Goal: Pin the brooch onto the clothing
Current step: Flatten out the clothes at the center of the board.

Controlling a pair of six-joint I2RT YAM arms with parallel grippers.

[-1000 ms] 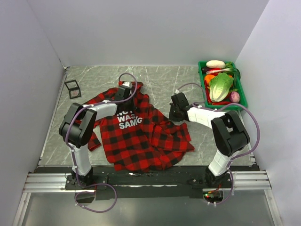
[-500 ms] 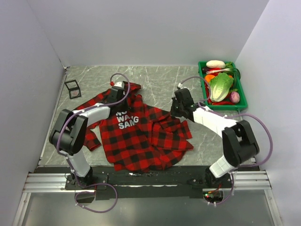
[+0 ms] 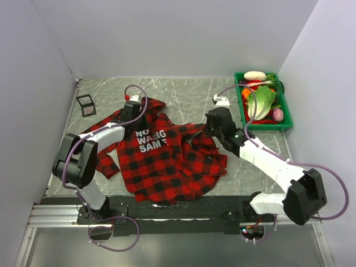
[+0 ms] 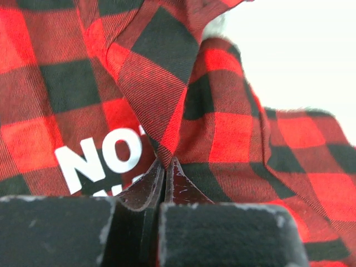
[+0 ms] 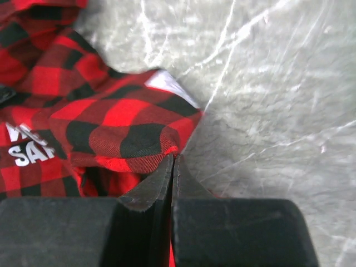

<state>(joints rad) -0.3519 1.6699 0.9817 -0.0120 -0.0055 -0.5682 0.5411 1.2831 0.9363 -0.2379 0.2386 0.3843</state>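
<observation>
Top external: over the last second the right arm had risen, lifting its edge of the shirt (image 3: 167, 167) off the surface (image 3: 189, 94). Left jaws were closed on a fold near the collar, right jaws closed on a fabric edge. Lettering read "NO / WA… / SAM", partly creased. Brooch was not visible in any view, so pinning probably not begun.

The desk (image 3: 189, 94) has a grey, marble-patterned top crossed by thin white veins, with a slight sheen in the close views. Plain, pale, matte walls enclose it on three sides: a far wall (image 3: 167, 39), a left wall (image 3: 28, 111) and a right wall (image 3: 328, 83), all meeting it at clean seams. Along the near edge runs a ribbed aluminium rail (image 3: 55, 214), and nearer than that lies a smooth grey panel (image 3: 183, 250). The light is soft and even, and the shadows are faint.
</observation>
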